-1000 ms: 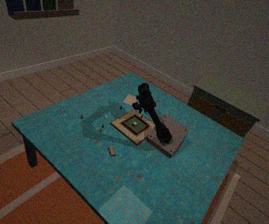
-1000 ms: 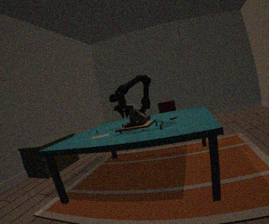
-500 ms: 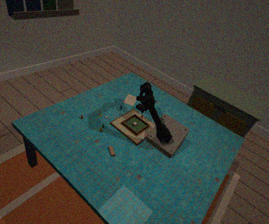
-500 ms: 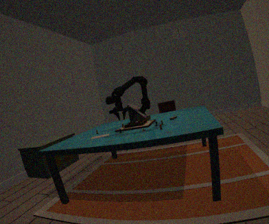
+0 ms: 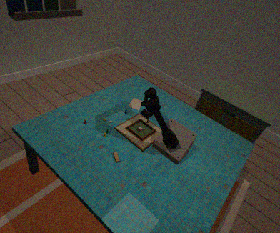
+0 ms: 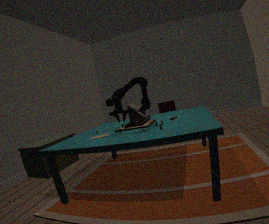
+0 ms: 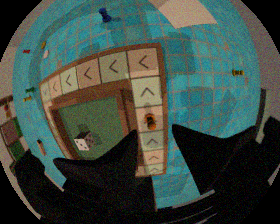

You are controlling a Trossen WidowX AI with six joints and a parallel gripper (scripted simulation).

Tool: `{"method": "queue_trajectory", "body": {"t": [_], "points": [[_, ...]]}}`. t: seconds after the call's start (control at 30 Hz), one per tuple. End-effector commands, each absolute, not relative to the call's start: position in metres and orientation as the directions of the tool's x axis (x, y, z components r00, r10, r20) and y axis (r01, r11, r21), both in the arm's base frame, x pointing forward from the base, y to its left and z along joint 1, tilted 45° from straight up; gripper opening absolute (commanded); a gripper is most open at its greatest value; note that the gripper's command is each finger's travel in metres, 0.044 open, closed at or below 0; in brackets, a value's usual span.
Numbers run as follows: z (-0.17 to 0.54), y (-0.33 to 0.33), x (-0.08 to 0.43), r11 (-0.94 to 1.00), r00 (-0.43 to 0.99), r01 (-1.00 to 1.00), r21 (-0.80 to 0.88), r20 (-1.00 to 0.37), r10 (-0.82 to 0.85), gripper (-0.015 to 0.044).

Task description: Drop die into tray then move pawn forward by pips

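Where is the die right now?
In the wrist view the die lies inside the green tray, near its lower-left corner, left of the pawn on the arrow squares; the gripper holds nothing.

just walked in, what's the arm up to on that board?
The die already lies in the green tray, so the roll is done. The gripper, fingers half closed on nothing, hangs above the board's ring of squares, over the side where the dark pawn stands. The pawn looks untouched; moving it seems the likely next step.
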State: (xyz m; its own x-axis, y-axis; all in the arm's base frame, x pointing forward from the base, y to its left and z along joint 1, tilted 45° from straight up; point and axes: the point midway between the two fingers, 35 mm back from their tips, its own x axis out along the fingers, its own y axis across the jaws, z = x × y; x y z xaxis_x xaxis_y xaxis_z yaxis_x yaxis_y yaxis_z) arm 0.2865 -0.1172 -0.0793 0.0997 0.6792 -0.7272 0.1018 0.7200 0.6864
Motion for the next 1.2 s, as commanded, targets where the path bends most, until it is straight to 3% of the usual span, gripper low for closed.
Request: {"method": "queue_trajectory", "body": {"t": [0.0,0.63,0.83,1.17], "points": [[-0.085,-0.110,0.285,0.713,0.094,0.110,0.693,-0.721,0.687,0.0200],[-0.105,-0.090,0.288,0.711,0.095,0.109,0.694,-0.720,0.688,0.0200],[-0.105,-0.090,0.288,0.711,0.095,0.109,0.694,-0.720,0.688,0.0043],[-0.102,-0.094,0.288,0.712,0.095,0.110,0.694,-0.720,0.687,0.0000]]}}
